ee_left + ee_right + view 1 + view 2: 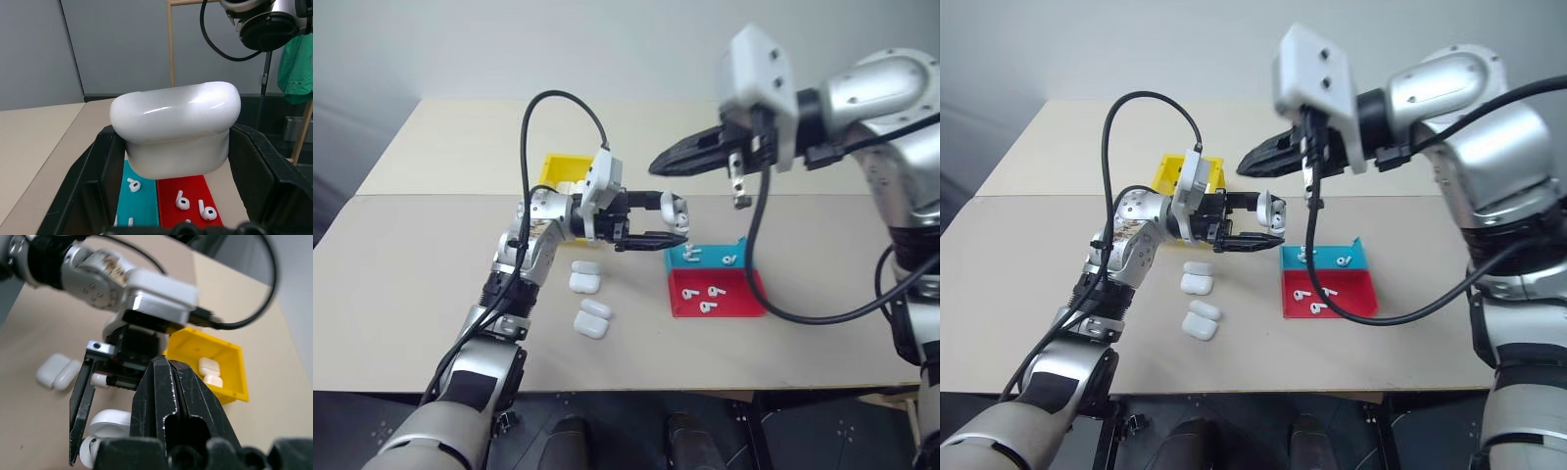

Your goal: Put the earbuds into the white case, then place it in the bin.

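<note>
White case (674,209) sits clamped in the left claw (668,224), lid open. Right claw (658,162) hovers above it, pinched closed, apparently empty. Next comes pushing the lid shut.

You have a glossy white case (176,125) between black claw fingers (93,181), white earbuds (712,292) on a red tray (744,302) and a teal tray (707,258), a yellow bin (558,168), a beige surface (411,284).

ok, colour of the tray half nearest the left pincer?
Teal-blue; the far half is red. The tray shows best in the left eye view, below the left pincer.
</note>
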Available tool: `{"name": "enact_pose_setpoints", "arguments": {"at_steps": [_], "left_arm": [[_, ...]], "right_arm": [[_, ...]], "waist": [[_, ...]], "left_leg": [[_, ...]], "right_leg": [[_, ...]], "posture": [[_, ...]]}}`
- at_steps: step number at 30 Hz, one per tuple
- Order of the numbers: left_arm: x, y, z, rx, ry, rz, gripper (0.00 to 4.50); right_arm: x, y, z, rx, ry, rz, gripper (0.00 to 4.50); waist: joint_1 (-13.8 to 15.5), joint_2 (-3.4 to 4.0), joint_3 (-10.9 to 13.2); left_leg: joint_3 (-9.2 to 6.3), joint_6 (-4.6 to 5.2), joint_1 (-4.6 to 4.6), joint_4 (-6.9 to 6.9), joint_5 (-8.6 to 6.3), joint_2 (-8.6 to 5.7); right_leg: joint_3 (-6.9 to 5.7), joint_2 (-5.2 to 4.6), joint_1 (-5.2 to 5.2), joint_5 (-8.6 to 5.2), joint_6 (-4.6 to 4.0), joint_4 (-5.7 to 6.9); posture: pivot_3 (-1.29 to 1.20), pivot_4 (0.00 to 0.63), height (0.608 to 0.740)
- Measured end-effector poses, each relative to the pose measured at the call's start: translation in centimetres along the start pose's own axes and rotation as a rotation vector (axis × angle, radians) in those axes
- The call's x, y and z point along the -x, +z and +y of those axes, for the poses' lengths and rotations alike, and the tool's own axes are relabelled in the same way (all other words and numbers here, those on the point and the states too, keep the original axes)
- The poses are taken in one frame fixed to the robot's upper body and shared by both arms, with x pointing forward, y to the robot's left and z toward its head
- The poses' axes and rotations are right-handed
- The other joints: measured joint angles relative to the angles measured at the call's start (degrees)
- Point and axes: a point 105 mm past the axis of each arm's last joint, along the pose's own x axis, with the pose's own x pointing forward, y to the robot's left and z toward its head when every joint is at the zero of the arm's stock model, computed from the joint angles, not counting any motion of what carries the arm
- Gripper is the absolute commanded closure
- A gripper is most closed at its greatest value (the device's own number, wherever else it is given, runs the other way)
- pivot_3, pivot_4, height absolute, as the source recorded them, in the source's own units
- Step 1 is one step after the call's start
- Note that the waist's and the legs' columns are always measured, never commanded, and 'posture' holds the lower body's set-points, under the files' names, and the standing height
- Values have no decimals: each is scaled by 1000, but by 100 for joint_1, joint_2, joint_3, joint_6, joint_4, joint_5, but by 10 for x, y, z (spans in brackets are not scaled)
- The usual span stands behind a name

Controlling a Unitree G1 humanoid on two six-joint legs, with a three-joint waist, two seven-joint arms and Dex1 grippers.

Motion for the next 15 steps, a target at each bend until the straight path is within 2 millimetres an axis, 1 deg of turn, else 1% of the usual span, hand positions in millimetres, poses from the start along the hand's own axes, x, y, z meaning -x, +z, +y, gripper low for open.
{"name": "enact_pose_setpoints", "arguments": {"at_steps": [1, 3, 7, 10, 12, 15], "left_arm": [[0, 0, 0, -2, 1, -1, 1643], [1, 1, 1, -3, 6, -2, 1643], [6, 0, 2, -7, 27, 12, 1643], [10, -4, 1, -1, 45, 20, 1643], [16, -2, 2, -11, 71, 25, 1643], [24, 0, 3, -17, 106, 24, 1643]], "right_arm": [[-5, -3, 1, 17, 28, 20, 4477], [-8, -7, 3, 39, 55, 48, 4477], [-6, -10, 4, 99, 77, 86, 4477], [3, -15, 7, 111, 85, 105, 4477], [10, -23, 10, 90, 80, 127, 4477], [18, -30, 11, 59, 52, 140, 4477]], "waist": [[1, 0, 0], [18, 0, 0], [15, 0, 0], [19, 0, 0], [16, 0, 0], [12, 1, 0]], "left_leg": [[0, 0, -1, 0, 0, 0], [-2, 0, -2, 1, 0, 0], [-2, 0, -3, 2, 0, 0], [-4, 0, -3, 2, 0, 0], [-4, 0, -3, 3, 0, 0], [-4, 0, -1, 3, 1, 0]], "right_leg": [[-1, 0, -1, 0, 0, 2], [-4, 0, 0, 0, 0, 4], [-5, -1, 0, 0, 0, 8], [-7, -1, 1, 0, 0, 9], [-6, -1, 2, 0, 0, 9], [-6, 0, 0, 0, 0, 9]], "posture": [[0, 150, 740], [0, 150, 740], [0, 150, 740], [0, 150, 740], [0, 150, 740], [0, 150, 740]]}}
